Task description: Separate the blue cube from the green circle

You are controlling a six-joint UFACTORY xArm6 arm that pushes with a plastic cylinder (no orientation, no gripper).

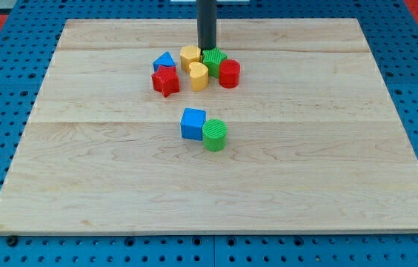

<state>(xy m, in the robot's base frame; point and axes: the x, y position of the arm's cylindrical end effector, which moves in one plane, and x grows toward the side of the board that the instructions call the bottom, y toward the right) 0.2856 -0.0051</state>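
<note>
The blue cube [193,124] sits near the board's middle, touching the green circle [214,135], which lies at its lower right. My tip [206,48] is at the view's top, well above the pair, at the upper edge of a cluster of blocks and right beside the green block [213,60] there.
The cluster near the top holds a blue triangle-like block [164,61], a red star [165,81], a yellow block [190,55], a yellow heart [198,76], the green block and a red cylinder [229,73]. The wooden board [305,163] lies on a blue pegboard.
</note>
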